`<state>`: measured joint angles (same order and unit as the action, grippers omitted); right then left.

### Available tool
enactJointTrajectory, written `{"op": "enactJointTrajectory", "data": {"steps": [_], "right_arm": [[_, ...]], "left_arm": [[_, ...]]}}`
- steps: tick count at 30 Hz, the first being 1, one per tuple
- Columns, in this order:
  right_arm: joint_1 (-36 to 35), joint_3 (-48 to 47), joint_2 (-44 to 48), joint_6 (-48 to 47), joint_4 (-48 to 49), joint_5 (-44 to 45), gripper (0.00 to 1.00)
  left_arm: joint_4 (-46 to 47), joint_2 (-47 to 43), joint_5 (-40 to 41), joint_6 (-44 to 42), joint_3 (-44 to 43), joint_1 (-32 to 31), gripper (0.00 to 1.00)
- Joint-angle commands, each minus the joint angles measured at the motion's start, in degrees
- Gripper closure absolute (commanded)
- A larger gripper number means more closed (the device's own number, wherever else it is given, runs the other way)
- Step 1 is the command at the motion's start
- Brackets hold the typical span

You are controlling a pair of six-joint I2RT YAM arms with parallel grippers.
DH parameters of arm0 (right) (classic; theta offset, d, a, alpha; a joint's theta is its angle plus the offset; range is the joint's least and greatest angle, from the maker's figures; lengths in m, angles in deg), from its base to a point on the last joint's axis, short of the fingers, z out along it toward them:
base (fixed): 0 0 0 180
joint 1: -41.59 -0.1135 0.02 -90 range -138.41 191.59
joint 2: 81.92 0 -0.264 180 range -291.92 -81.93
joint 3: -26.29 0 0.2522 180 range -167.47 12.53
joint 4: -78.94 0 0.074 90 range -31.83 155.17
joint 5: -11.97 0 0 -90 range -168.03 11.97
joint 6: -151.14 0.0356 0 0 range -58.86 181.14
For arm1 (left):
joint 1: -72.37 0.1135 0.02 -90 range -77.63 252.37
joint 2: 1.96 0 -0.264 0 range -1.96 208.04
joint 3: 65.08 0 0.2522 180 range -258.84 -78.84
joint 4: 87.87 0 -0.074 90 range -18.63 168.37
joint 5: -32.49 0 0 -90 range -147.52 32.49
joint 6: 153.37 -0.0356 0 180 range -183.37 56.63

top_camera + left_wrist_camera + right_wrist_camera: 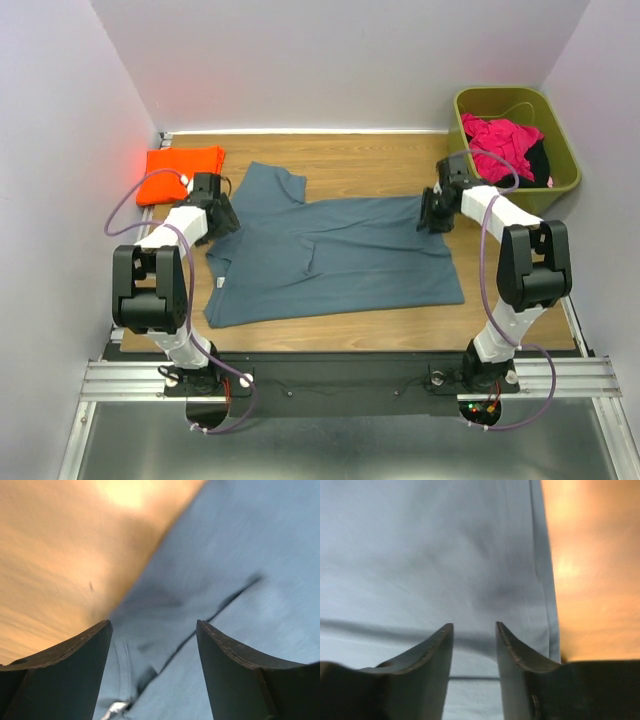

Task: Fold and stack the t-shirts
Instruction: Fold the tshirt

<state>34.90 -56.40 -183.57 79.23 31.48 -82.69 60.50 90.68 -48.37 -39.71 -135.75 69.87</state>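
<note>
A: How does the left tool stand?
B: The left tool (154,625) is spread wide, with nothing between its fingers. It hangs low over the left edge of the blue-grey t-shirt (340,255), where cloth meets bare wood.
A: And the other?
B: The right tool (474,625) has only a narrow gap between its fingers, and I see no cloth in it. It is over the shirt's far right corner, with the hem just to its right.
A: How does the shirt lie?
B: Spread flat across the middle of the surface (380,160), collar end to the left, one sleeve pointing to the far side.
A: The orange one?
B: The orange t-shirt (180,172) lies as a compact bundle in the far left corner, beside the left arm. A green bin (500,92) at the far right holds pink cloth (500,140).
</note>
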Motion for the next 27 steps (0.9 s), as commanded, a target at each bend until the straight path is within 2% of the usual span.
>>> {"op": "enactJointTrajectory", "data": {"steps": [1,3,9,14,27], "right_arm": [[0.19,-8.06,0.67,-3.49,1.09,2.72,0.53],[0.11,-9.55,-0.39,-4.46,1.09,3.7,0.52],[0.2,-13.25,-3.56,-5.52,1.17,4.31,0.52],[0.19,-14.57,-4.61,-6.13,1.26,4.31,0.52],[0.11,-15.97,-5.84,-6.57,1.44,4.31,0.52]], "left_arm": [[3.97,1.22,4.65,-8.62,-7.24,0.39,0.19],[5.38,4.99,3.6,-11.16,-9.35,0.39,0.19],[9.26,12.03,-0.09,-15.39,-15.41,0.04,0.3],[9.95,16.69,0.96,-15.84,-18.94,0.13,0.39],[10.49,22.05,-1.32,-16.98,-22.37,0.13,0.4]]}}
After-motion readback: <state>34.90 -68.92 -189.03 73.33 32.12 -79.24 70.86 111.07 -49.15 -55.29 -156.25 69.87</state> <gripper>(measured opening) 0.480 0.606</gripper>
